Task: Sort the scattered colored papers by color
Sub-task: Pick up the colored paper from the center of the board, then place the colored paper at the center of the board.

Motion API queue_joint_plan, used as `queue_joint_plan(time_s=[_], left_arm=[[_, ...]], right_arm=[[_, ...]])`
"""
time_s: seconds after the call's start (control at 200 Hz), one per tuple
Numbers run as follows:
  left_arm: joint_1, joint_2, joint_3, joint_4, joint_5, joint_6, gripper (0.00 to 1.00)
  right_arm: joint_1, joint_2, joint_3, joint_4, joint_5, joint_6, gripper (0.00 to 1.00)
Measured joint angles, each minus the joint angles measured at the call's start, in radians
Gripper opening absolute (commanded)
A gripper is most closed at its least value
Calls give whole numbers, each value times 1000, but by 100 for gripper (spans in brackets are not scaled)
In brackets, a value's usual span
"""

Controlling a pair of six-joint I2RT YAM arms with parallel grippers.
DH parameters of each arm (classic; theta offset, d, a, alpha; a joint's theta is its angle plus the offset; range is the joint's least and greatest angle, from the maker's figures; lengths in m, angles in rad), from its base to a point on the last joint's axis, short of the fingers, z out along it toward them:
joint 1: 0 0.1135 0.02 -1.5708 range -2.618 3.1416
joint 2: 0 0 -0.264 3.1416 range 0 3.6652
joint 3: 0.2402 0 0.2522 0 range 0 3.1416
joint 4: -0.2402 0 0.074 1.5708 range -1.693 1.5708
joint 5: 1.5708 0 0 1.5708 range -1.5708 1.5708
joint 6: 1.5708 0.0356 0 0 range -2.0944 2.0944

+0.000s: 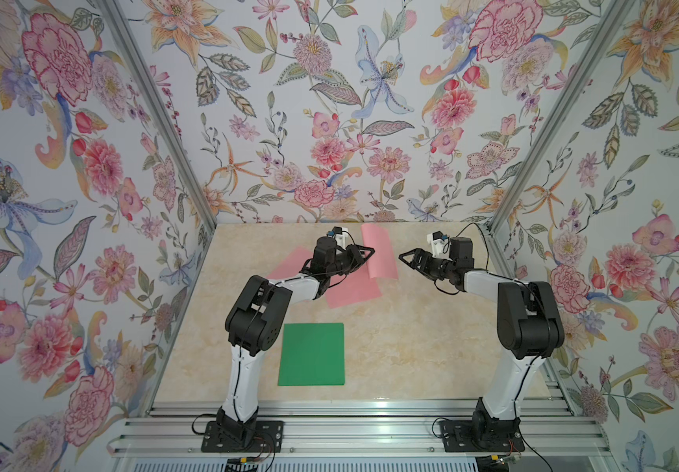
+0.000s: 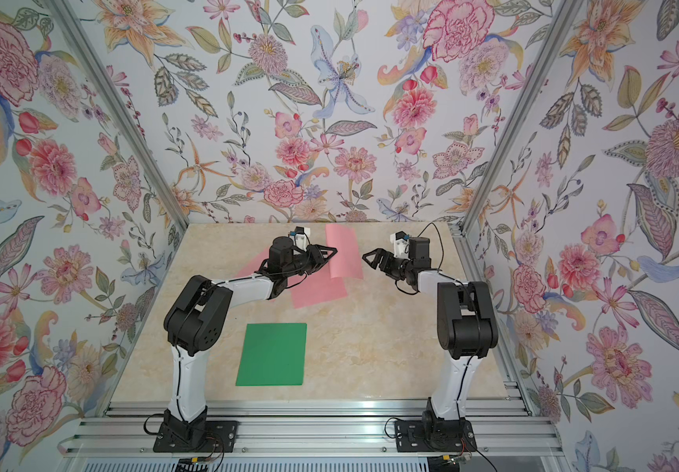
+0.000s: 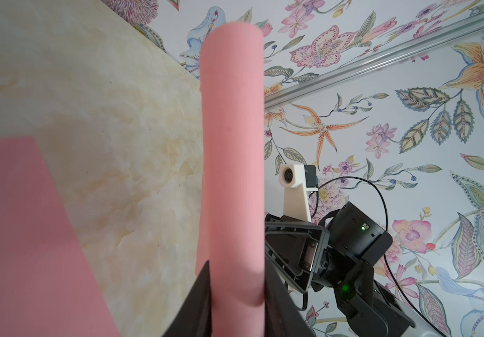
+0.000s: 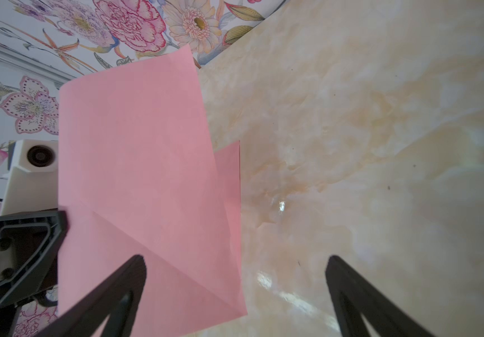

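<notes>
My left gripper (image 1: 370, 251) is shut on a light pink paper (image 1: 379, 253) and holds it raised and curled above the far middle of the table. In the left wrist view the pink paper (image 3: 232, 146) stands pinched between the jaws of the left gripper (image 3: 237, 291). Two more pink papers (image 1: 354, 291) (image 1: 288, 265) lie flat under the left arm. A green paper (image 1: 312, 354) lies flat near the front. My right gripper (image 1: 405, 257) is open and empty, just right of the raised sheet. In the right wrist view the raised pink paper (image 4: 135, 160) hangs ahead of the right gripper (image 4: 236, 259).
The beige marble-look table (image 1: 431, 347) is closed in by flowered walls at the back and both sides, with aluminium posts (image 1: 550, 122) in the corners. A metal rail (image 1: 350, 425) with both arm bases runs along the front edge.
</notes>
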Motion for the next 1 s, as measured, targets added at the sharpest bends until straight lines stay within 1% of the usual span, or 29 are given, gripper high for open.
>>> queue_joint_plan(time_s=[0.09, 0.205, 0.28, 0.415, 0.64, 1.0], left_arm=[[12, -19, -31, -10, 28, 8, 30], [19, -33, -47, -21, 53, 16, 30], [20, -35, -48, -21, 62, 18, 30], [20, -35, -48, -24, 77, 18, 30], [20, -50, -48, -36, 86, 18, 30], [20, -121, -48, -37, 101, 18, 31]], right_arm=[[-5, 46, -49, 226, -84, 135, 100], [-6, 112, -96, 463, -150, 295, 100], [-2, 134, -108, 547, -177, 354, 100], [18, 136, -109, 657, -212, 399, 100], [61, 151, -93, 690, -241, 399, 100], [62, 226, -87, 681, -242, 383, 100]])
